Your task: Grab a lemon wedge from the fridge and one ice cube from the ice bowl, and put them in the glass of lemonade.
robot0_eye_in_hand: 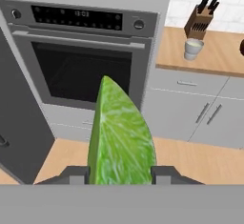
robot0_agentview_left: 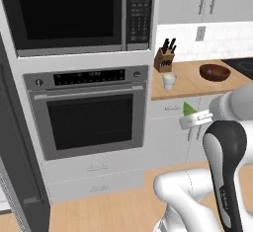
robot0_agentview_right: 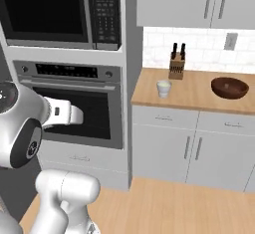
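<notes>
Now | hand point(robot0_eye_in_hand: 121, 175) grips lemon wedge point(robot0_eye_in_hand: 121, 137) | open floor before oven point(robot0_eye_in_hand: 83, 70)

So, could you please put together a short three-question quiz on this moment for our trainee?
1. True or false: the fingers hold the lemon wedge.
2. What stands nearest the glass of lemonade on the counter? A) knife block B) ice bowl C) a kettle
3. Fill in: below the microwave sits the ____.

Key: 1 true. 2 A. 3 oven.
</notes>
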{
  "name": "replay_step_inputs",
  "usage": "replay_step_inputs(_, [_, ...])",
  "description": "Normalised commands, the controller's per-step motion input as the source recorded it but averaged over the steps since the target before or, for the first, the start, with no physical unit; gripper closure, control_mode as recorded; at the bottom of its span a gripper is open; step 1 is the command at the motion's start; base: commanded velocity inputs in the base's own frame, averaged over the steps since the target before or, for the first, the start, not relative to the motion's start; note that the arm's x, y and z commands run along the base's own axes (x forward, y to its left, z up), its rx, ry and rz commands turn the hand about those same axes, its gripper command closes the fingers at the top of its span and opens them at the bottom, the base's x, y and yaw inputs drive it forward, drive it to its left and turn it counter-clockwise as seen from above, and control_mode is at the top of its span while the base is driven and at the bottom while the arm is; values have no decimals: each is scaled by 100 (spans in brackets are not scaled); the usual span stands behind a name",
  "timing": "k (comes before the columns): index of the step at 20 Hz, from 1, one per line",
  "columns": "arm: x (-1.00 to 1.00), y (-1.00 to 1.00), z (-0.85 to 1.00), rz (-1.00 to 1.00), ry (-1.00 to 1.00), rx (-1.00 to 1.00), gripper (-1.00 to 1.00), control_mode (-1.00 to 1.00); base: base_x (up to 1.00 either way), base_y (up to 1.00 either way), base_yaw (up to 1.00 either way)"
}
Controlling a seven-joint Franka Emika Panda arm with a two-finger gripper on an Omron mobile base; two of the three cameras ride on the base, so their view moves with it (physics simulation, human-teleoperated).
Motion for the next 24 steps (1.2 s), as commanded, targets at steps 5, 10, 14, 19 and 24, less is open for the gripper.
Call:
replay_step_inputs(5, [0, 0, 0, 0, 0, 0, 100, 100, 5, -83, -24])
replay_step_inputs(10, [0, 0, 0, 0, 0, 0, 100, 100, 6, -65, -37])
replay_step_inputs(14, [0, 0, 0, 0, 0, 0, 100, 100, 20, -56, -42])
replay_step_inputs(19, [0, 0, 0, 0, 0, 0, 100, 100, 36, -49, -31])
replay_step_inputs(24, [0, 0, 0, 0, 0, 0, 100, 100, 69, -51, -5])
